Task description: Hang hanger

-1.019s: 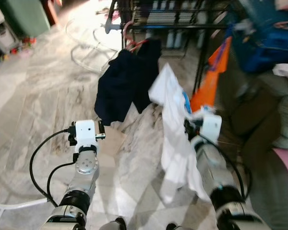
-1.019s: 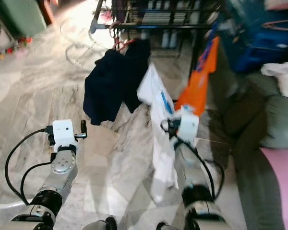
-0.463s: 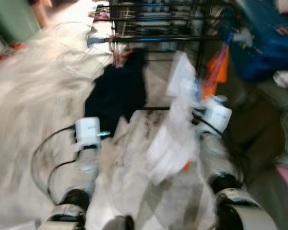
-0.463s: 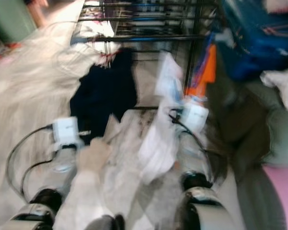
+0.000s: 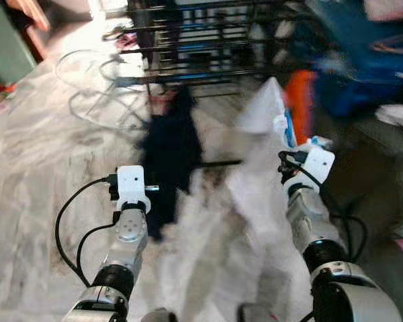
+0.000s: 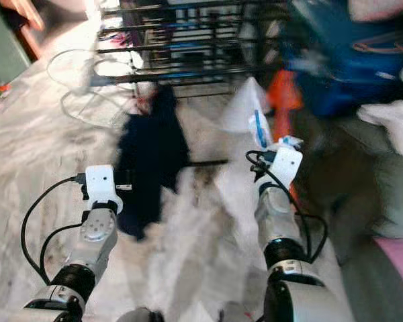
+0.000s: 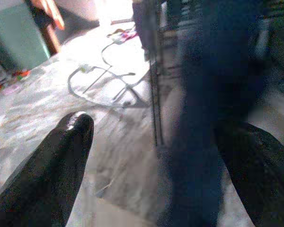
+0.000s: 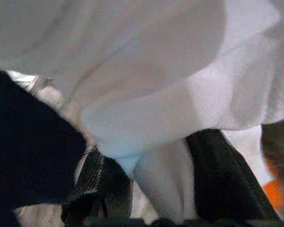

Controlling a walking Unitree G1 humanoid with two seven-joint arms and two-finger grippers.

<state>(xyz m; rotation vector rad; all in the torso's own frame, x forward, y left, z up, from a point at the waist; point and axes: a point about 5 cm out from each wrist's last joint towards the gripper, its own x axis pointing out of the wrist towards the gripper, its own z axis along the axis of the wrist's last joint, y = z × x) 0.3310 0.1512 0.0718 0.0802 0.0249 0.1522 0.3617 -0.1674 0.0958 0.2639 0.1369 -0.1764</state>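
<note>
While the right gripper (image 8: pixel 146 189) clamps the white cloth garment (image 5: pixel 255 181), short of the black metal rack (image 5: pixel 208 47), hanging remains undone, and the left gripper (image 7: pixel 151 156) gapes empty.

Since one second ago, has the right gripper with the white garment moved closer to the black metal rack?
Cannot tell. The camera itself has moved and blurred. The right gripper holds the white garment below the black metal rack, beside the dark garment.

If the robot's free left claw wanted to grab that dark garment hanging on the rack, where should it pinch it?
Probably the lower edge of the dark garment, from the robot's side. It hangs limp from the rack, so the loose cloth fits between the left gripper's spread fingers. The right gripper holds the white garment.
</note>
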